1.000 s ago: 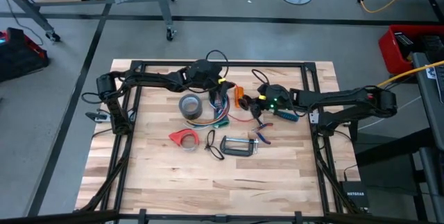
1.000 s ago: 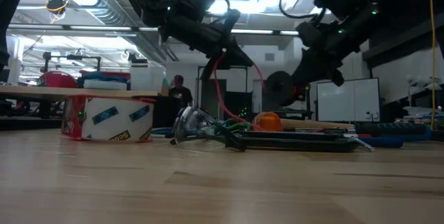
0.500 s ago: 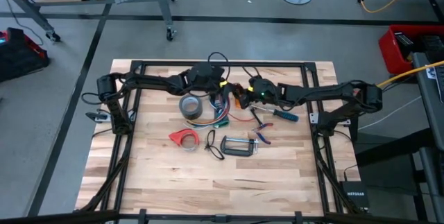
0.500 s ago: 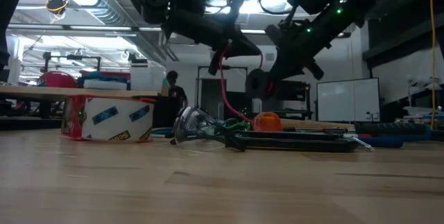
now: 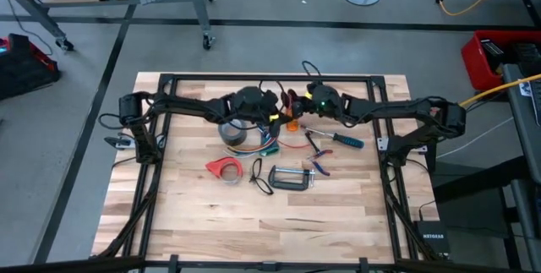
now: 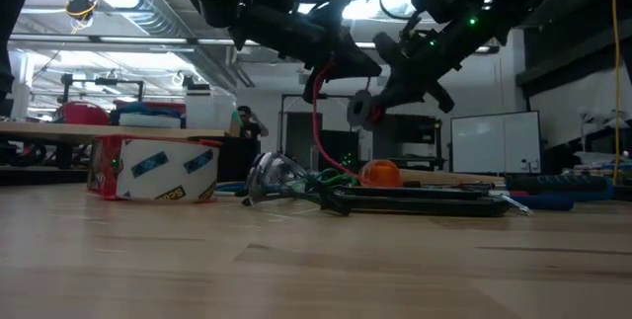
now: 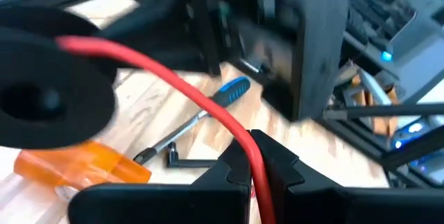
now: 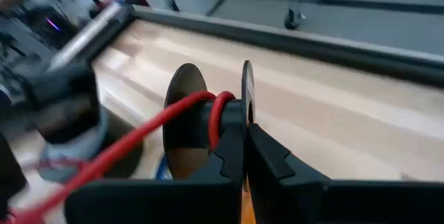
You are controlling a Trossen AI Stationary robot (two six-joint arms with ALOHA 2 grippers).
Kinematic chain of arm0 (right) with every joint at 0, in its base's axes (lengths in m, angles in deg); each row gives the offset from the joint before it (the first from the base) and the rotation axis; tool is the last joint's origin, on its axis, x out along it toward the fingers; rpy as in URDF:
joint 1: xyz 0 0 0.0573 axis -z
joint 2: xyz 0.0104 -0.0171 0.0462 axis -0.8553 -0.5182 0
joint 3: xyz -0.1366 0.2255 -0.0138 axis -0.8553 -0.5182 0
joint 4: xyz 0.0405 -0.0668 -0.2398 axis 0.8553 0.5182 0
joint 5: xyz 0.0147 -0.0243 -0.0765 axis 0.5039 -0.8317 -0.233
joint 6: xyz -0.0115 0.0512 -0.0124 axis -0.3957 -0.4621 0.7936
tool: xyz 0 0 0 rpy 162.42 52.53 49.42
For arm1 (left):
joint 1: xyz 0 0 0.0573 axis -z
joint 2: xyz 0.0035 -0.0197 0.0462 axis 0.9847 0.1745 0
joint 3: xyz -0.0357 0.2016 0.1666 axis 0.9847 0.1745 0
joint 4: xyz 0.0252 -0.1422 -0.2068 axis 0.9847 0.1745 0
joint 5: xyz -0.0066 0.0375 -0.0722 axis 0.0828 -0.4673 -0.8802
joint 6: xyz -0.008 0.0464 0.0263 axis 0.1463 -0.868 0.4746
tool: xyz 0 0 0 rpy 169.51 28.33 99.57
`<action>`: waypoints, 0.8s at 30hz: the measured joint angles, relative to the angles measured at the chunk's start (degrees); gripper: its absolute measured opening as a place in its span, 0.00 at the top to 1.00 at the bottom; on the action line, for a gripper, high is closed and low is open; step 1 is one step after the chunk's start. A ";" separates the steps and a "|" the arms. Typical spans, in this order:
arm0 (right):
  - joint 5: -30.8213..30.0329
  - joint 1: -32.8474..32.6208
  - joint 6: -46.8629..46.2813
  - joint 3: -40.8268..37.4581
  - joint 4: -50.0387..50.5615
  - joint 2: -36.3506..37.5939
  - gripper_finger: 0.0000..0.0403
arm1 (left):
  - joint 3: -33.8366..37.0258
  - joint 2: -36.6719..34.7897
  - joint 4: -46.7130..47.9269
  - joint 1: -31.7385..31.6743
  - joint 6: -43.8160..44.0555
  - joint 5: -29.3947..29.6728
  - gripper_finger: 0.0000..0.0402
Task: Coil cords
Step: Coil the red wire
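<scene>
Overhead, both tools meet mid-table: left tool (image 7: 253, 175) pinches the red cord (image 7: 180, 89), right tool (image 8: 244, 156) clenches its spool (image 8: 208, 123).

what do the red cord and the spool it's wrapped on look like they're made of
Red cord: likely plastic-insulated wire, smooth and glossy, bending in soft curves. Spool: looks like matte black plastic, with thin flat discs showing no metallic shine. The right hand grips the spool; the left hand pinches the cord.

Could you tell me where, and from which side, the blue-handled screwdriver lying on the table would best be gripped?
Take the screwdriver by its blue handle, coming straight down with the fingers across its width. It lies flat on the table, and the handle is its thickest part, with bare wood on both sides; the thin shaft end lies nearer the cords.
</scene>
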 joint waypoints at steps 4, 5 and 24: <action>2.90 1.75 1.10 0.00 -4.95 0.00 0.99 | -0.02 0.00 1.83 1.06 -2.18 0.18 1.00; 3.73 2.20 1.19 0.00 -6.04 0.00 0.99 | -0.02 0.00 2.30 1.30 -3.06 0.63 1.00; 26.02 9.00 4.41 0.02 -10.82 0.78 0.99 | -0.02 0.00 9.22 3.83 -25.30 1.31 0.97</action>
